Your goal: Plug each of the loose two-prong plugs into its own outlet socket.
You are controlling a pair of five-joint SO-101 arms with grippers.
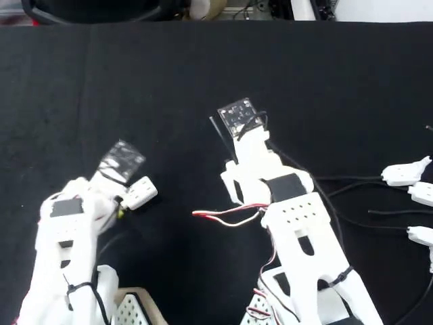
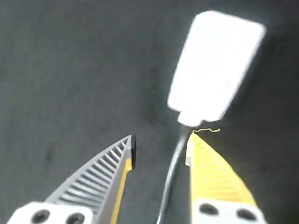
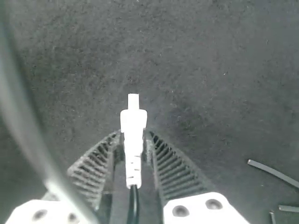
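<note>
Your right claw is clamped on a white plug. Its fingers pinch the plug's sides, the tip pokes out ahead, and the black cable trails back between them. Your left claw stands partly open and holds nothing. A white socket lies on the black table just ahead of it, and the socket's cord runs between the fingers, close to the yellow one. 3 more white connectors lie near the table's right edge.
</note>
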